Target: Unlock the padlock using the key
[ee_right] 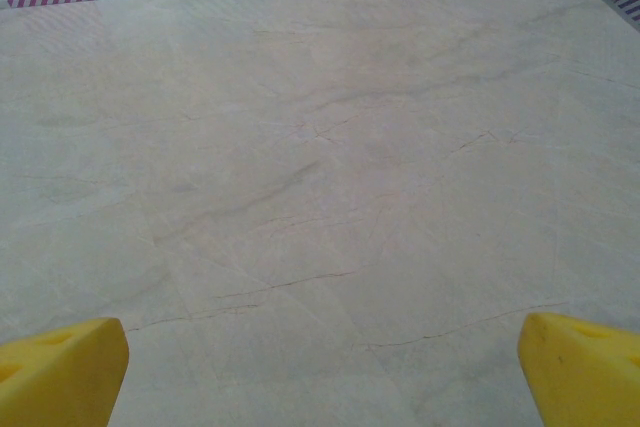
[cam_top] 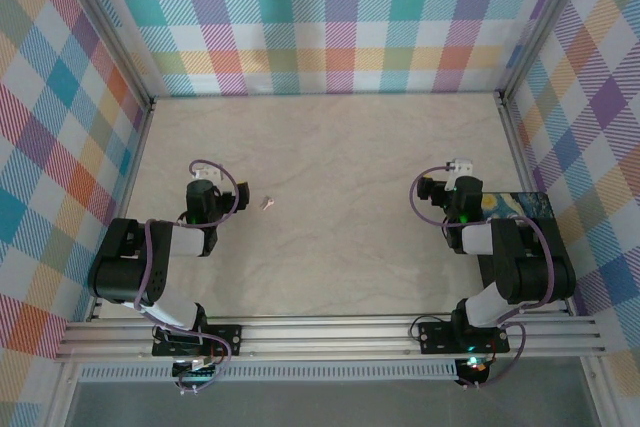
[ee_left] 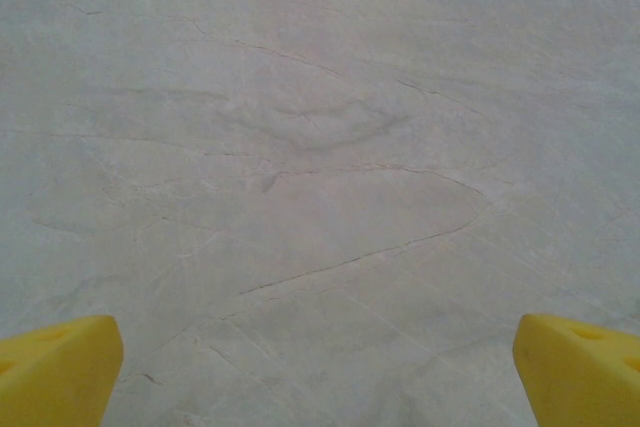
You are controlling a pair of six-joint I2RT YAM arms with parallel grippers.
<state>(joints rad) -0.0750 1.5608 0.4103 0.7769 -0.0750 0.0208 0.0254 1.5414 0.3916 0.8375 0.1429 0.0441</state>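
The left gripper [ee_left: 318, 372] and right gripper [ee_right: 320, 372] both have their chunky yellow fingers [ee_left: 55, 367] spread wide with nothing between them, over a pale marble-look table [cam_top: 350, 147] with thin veins. The tiny silvery key [cam_top: 267, 202] lies near the left gripper, on its right. A swirly blue-yellow tin [cam_top: 522, 204] sits by the right gripper, with pastel plaid walls [cam_top: 340, 17] on 3 sides.

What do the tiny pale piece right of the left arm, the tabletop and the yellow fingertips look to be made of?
Key: pale with a silvery glint, probably metal, though too small to be sure. Tabletop: matte cream sheet with marble-like veins, possibly a printed pattern. Fingertips: matte yellow with small recesses, likely plastic.
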